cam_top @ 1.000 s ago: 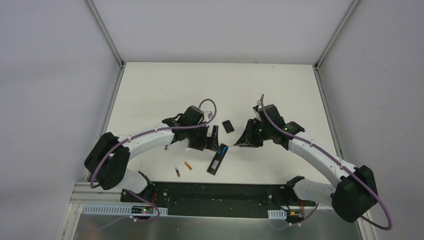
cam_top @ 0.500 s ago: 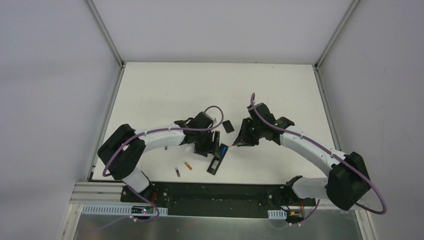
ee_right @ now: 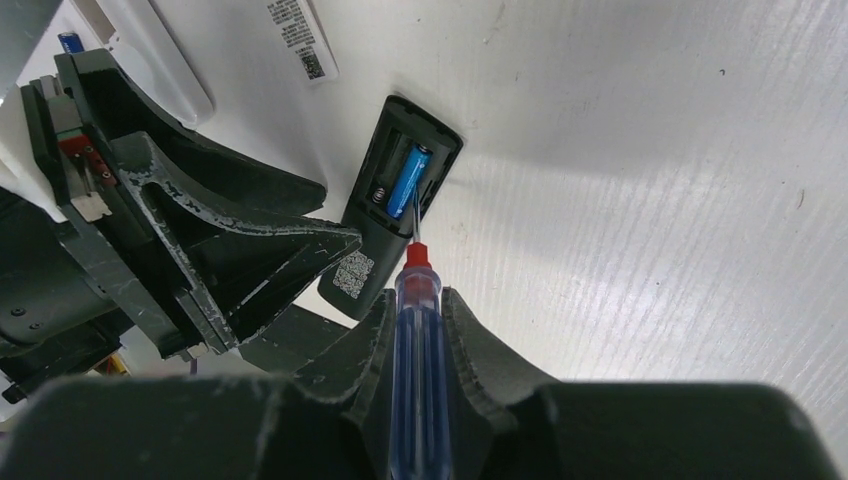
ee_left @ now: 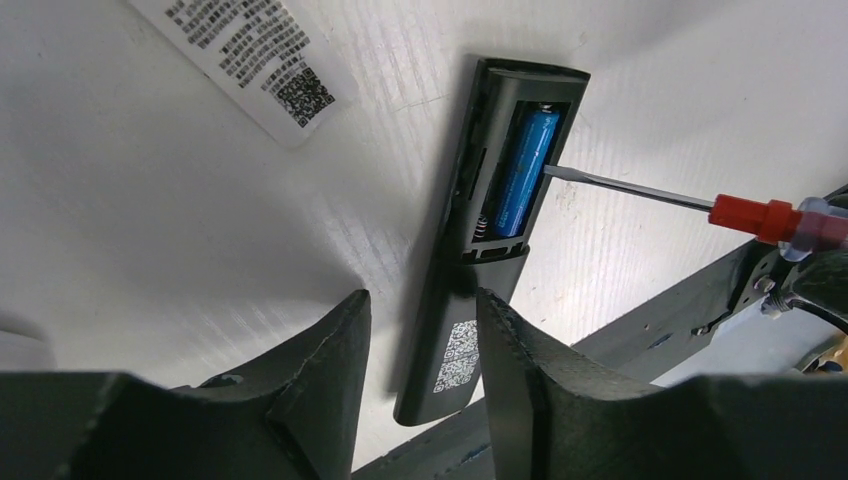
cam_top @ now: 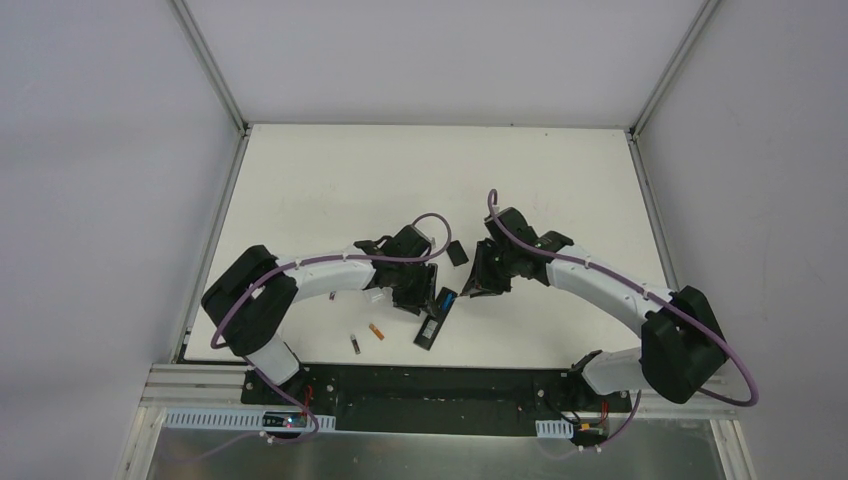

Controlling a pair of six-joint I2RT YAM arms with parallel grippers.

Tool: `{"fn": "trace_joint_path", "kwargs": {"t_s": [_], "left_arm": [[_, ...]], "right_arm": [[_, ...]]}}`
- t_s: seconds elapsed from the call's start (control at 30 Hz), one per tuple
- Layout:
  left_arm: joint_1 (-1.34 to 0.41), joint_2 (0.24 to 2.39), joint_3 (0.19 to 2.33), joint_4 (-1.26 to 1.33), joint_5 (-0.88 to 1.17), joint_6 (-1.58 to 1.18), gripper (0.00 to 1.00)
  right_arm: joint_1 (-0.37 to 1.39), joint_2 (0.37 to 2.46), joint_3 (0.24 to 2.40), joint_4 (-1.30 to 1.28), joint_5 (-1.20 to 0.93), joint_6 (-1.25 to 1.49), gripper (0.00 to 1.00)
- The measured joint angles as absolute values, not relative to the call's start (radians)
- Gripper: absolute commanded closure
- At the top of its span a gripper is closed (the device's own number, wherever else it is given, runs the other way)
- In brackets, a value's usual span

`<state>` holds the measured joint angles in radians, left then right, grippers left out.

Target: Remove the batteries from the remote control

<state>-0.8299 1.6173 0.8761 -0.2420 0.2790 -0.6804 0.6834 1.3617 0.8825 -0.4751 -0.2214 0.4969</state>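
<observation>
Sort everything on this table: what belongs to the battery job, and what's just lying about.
Job: black remote; blue battery in its open bay; screwdriver in the right gripper; dark battery and orange battery, both loose; small black piece, most likely the remote's battery cover.
Lying about: white labelled item.

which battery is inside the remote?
The blue cell in the remote's open bay, screwdriver tip at it; the orange cell and dark cell lie loose on the table.

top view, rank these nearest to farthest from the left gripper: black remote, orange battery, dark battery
1. Black remote control, lying right beside the left gripper.
2. Small orange battery, loose, lower left of the gripper in this view.
3. Small dark battery, further left and lower again.
</observation>
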Motion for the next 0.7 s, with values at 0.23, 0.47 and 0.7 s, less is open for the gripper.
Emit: {"fn": "trace_joint_path", "kwargs": {"t_s": [0.23,0.47,0.7], "left_arm": [[-0.838,1.636,0.889,-0.244,0.28,-0.682,0.7],[-0.84,1.647,0.902,-0.245,0.287,-0.681,0.75],[-0.845,1.651,0.909,-0.248,0.287,-0.681,0.77]], "right_arm": [[0.685,1.377,0.891,-0.476,-0.221,0.497,1.0],[0.688,1.393,0.899,-0.476,-0.22,0.508,1.0],[0.694,1.407,0.912,-0.477,-0.212,0.515,1.0]]}}
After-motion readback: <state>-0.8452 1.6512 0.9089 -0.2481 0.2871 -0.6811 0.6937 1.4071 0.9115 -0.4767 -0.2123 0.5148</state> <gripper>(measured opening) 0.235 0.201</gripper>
